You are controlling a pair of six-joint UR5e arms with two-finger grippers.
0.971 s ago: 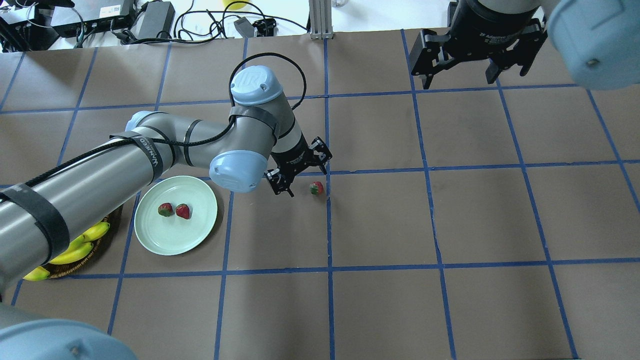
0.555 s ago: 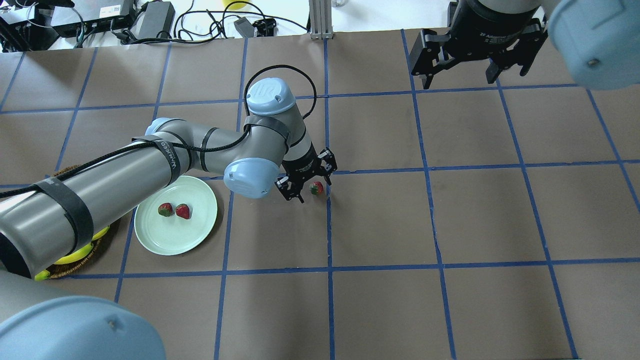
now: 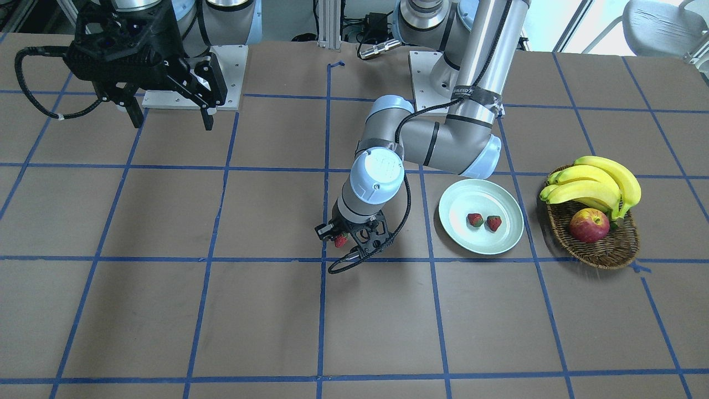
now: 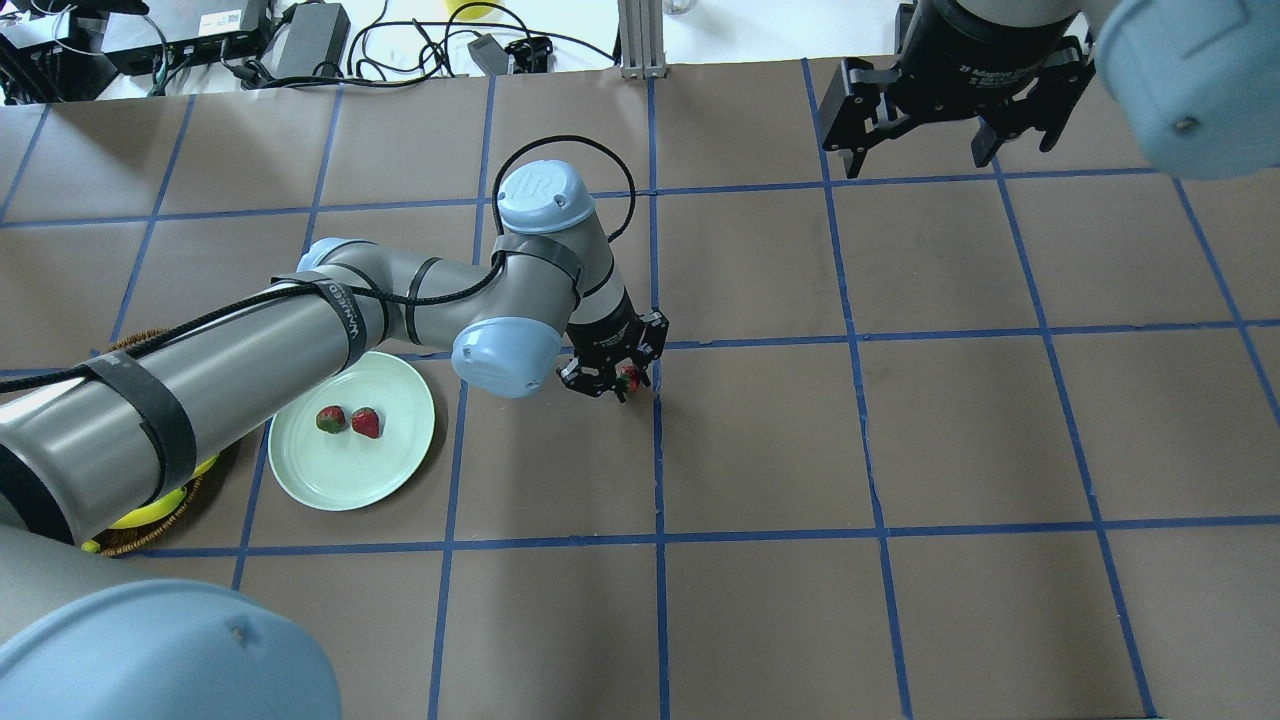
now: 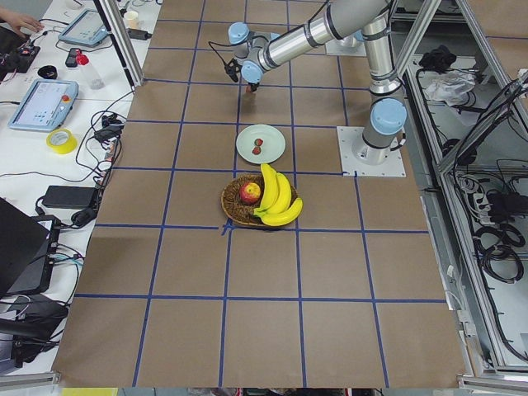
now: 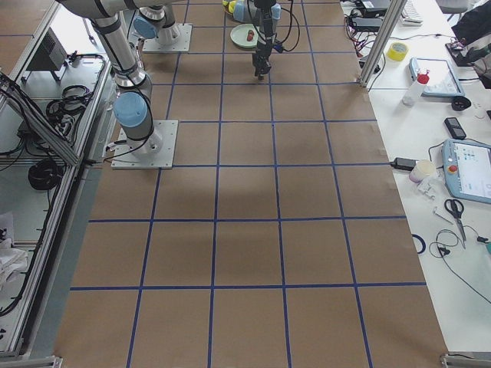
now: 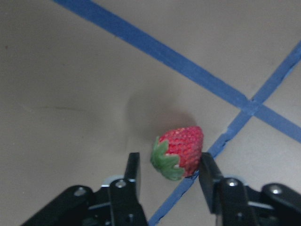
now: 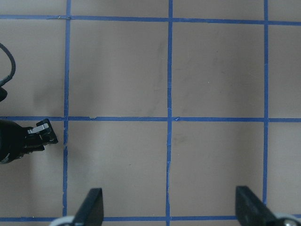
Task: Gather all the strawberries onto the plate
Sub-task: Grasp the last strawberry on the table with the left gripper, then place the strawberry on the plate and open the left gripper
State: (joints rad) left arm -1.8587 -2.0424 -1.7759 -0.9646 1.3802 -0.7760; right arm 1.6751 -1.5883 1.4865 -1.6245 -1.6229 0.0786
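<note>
Between left fingers (image 7: pixel 132 181) lies strawberry (image 7: pixel 181 149)

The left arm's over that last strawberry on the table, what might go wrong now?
The small red strawberry with a green cap sits gripped between the left tool's two fingers. It is tapered, so it might slip out on the way to the pale mint-green round plate.

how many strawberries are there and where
3. Two small red strawberries lie side by side on the round pale mint-green plate; the third strawberry sits on the brown table between the left claw's fingers.
</note>
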